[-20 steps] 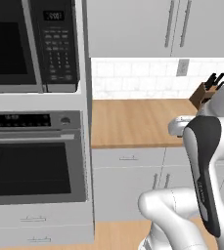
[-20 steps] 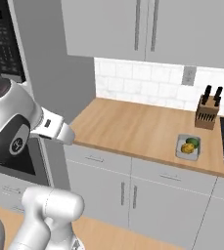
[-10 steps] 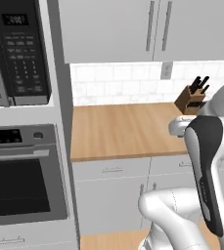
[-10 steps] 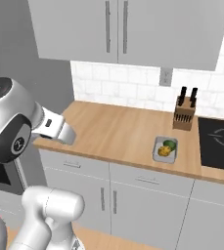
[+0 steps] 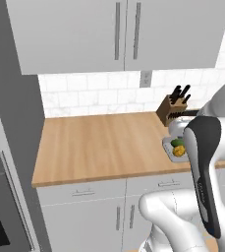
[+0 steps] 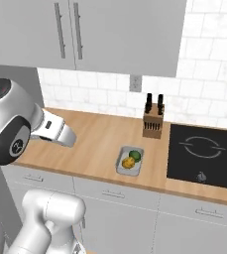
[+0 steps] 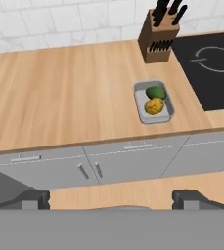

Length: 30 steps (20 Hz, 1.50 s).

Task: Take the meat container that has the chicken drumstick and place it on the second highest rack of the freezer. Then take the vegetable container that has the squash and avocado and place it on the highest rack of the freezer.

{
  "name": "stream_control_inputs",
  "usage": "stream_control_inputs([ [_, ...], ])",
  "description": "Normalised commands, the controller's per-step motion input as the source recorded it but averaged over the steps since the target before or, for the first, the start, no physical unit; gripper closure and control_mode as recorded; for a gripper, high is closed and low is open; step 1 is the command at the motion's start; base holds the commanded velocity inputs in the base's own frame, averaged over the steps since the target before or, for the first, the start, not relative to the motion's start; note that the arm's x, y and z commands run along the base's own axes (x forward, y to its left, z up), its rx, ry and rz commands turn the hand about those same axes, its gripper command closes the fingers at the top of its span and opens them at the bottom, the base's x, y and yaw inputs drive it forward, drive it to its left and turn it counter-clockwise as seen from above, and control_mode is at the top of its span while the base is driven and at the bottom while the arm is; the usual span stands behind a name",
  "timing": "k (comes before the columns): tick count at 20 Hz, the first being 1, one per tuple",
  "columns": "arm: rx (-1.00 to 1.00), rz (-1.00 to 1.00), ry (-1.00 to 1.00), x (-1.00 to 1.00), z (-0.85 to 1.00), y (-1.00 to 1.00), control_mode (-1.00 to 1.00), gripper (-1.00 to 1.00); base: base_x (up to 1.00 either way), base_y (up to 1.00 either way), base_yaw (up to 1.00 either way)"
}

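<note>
While its gripper (image 7: 111, 197) is hanging spread apart and empty, the robot is facing the vegetable tray (image 7: 154, 103) near the counter (image 7: 59, 97) edge. Step 2 seems in hand; next it needs to reach down and grasp the tray's rim.

You had a surface (image 7: 59, 93) that looked like pale wood, smooth and matt, with fine plank lines along it. The tray (image 7: 141, 108) on it looked like dull grey metal or plastic; you could not tell which. In it, the squash (image 7: 154, 106) was rough-skinned yellow and the avocado (image 7: 156, 92) a smooth dark green. The knife block (image 7: 156, 41) looked like darker wood, with black handles. The cooktop (image 7: 211, 68) was black and glassy. Behind it, the wall tiles (image 7: 59, 22) were white with a faint sheen, and the cabinet doors (image 6: 85, 30) matt grey with metal bar handles.
</note>
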Motion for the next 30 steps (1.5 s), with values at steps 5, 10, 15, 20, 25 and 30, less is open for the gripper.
stream_control_inputs([
  [5, 0.00, 0.00, 0.00, 0.00, 0.00, 0.00, 1.00, -1.00, 0.29, -0.06, -0.14],
  [10, 0.00, 0.00, 0.00, 0.00, 0.00, 0.00, 1.00, -1.00, 0.33, 0.03, -0.07],
  [15, 0.00, 0.00, 0.00, 0.00, 0.00, 0.00, 1.00, -1.00, 0.29, 0.04, 0.00],
  [20, 0.02, -0.13, 0.06, 0.33, -0.19, -0.33, -1.00, -1.00, 0.00, 0.00, 0.00],
  [25, 0.17, -0.36, 0.20, 0.62, -0.48, -0.95, -1.00, -1.00, 0.00, 0.00, 0.00],
  [30, 0.22, -0.34, 0.19, 0.60, -0.61, -0.92, -1.00, -1.00, 0.00, 0.00, 0.00],
])
